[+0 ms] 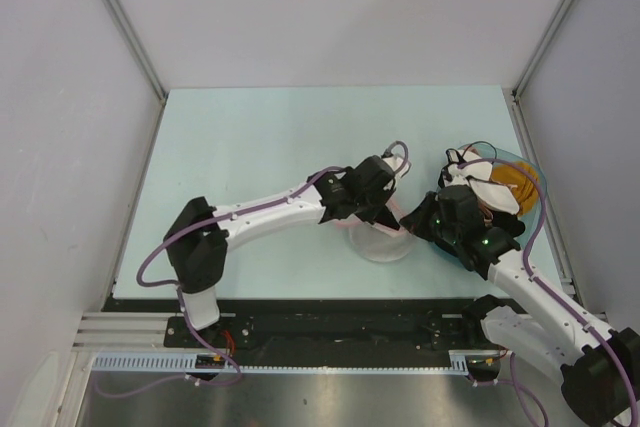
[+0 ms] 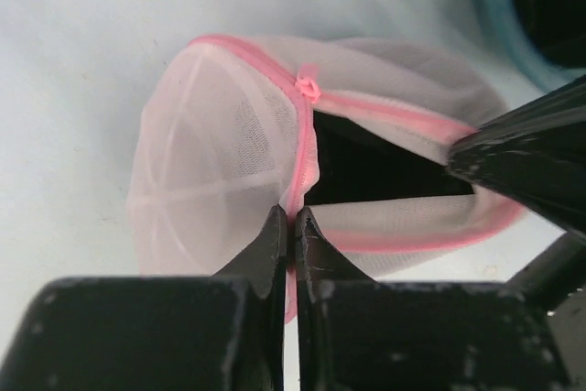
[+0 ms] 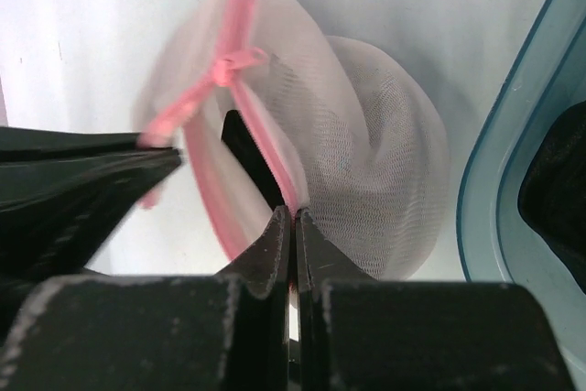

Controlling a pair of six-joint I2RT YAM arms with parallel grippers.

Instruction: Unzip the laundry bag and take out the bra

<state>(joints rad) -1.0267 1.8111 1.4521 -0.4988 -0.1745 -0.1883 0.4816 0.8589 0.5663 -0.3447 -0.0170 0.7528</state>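
Plainly the zip work is near its end: the laundry bag [image 1: 385, 242] rests on the pale surface [image 1: 250, 137] just beside the teal basin [image 3: 478, 199], and its two mesh domes stand apart along much of the pink trim, with a dark gap [image 2: 366, 157] between them. The left hand [image 2: 293, 226] is closed tight, its fingertips pinching the trim of the dome farther from the basin. The right hand [image 3: 293, 222] is likewise pressed shut on the trim of the dome nearer the basin. The zipper pull [image 2: 309, 89] sits high on the seam, at the end of the opening. Something dark fills the gap, though I cannot tell from these views whether it is the bra or only shadow. I judge the step in hand to be spreading the mouth wide enough to reach in. The next move likely calls for one hand to hold its rim firm while the other lets go, opens and goes into the gap for the garment. The mesh is limp, so an unheld rim may sag and close the mouth.
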